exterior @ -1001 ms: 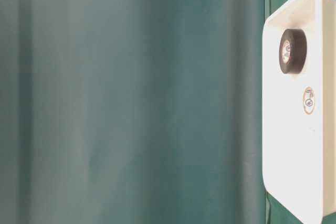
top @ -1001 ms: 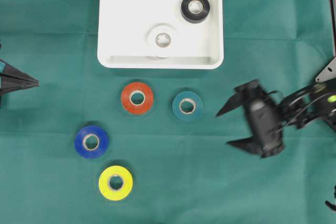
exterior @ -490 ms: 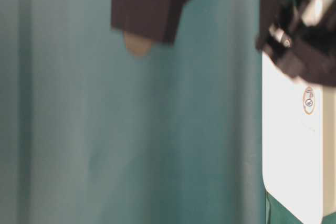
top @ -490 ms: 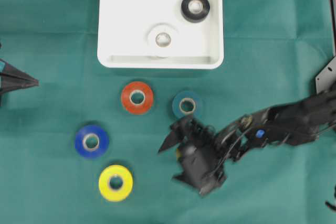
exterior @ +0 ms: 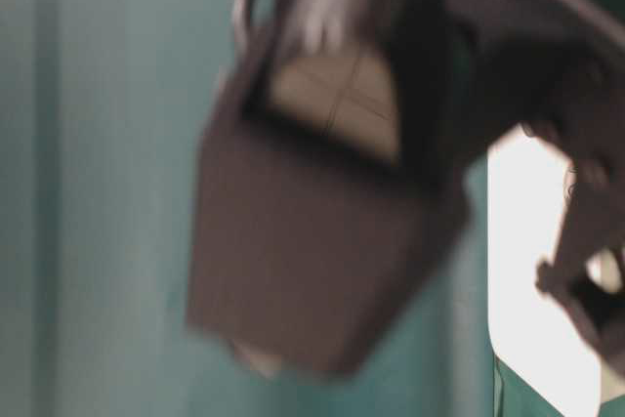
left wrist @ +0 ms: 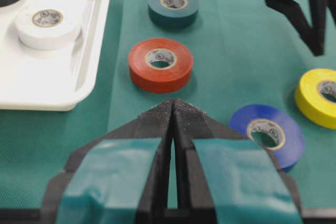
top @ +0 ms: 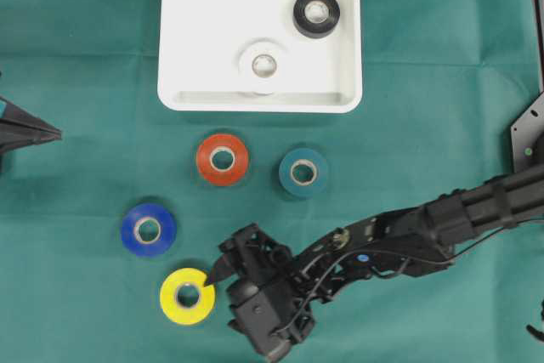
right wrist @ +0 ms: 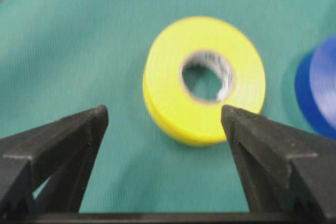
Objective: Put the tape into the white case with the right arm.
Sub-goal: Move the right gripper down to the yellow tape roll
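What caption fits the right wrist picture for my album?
Open right gripper lined up with the yellow tape roll on the green cloth.

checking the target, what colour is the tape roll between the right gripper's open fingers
Yellow: the tape roll shows best in the right wrist view.

The white case (top: 204, 48) is sitting at the far side of the cloth (top: 85, 295), holding two tape rolls, one (top: 316, 14) in its far right corner and one (top: 264, 64) by its near wall. Four more rolls are lying nearer: two (top: 222, 158) (top: 303, 172) side by side just before the case, another (top: 148, 229) nearer and further left, and the nearest roll (top: 187, 296) lying just left of the right gripper (top: 231, 295).
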